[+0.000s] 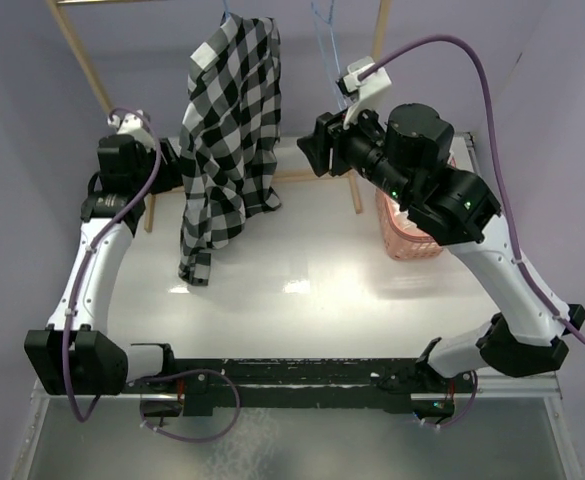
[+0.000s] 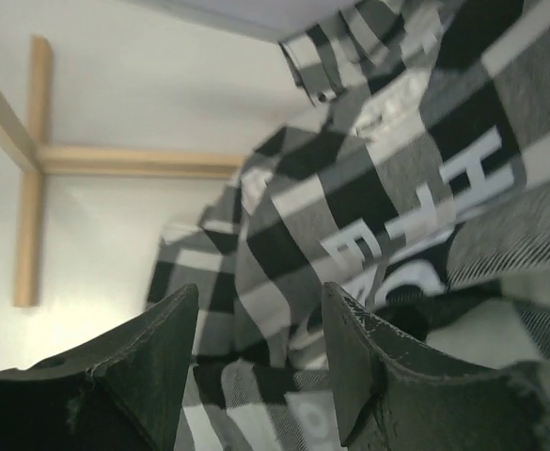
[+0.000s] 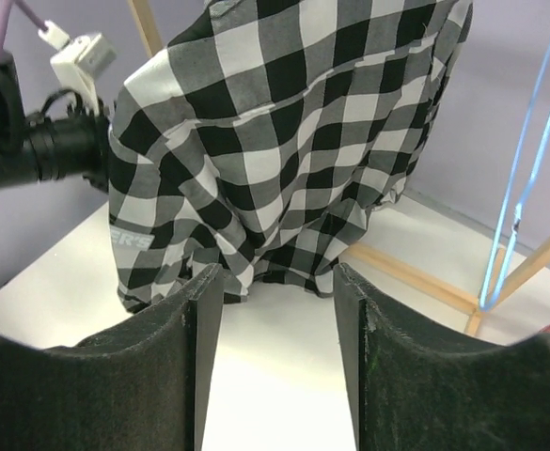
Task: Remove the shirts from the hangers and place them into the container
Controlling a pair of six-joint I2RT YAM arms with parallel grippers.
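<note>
A black-and-white plaid shirt point(image 1: 227, 140) hangs from the rack's top rail, its hem near the tabletop. Only a bit of blue wire shows above its collar. My left gripper point(image 1: 172, 168) sits against the shirt's left side. In the left wrist view it point(image 2: 260, 291) is open, with plaid cloth point(image 2: 369, 188) just beyond the fingertips. My right gripper point(image 1: 305, 150) hovers to the shirt's right. It point(image 3: 276, 272) is open and holds nothing, and the shirt point(image 3: 284, 141) hangs ahead of it. An empty light-blue hanger point(image 1: 327, 35) hangs at the right. The pink container point(image 1: 409, 243) is mostly hidden under my right arm.
The wooden rack has slanted poles point(image 1: 82, 55) and a base bar point(image 1: 317, 177) on the white table point(image 1: 302, 300). Its cross-shaped foot point(image 2: 35, 160) shows in the left wrist view. A thin blue wire point(image 3: 528, 160) hangs at the right of the right wrist view.
</note>
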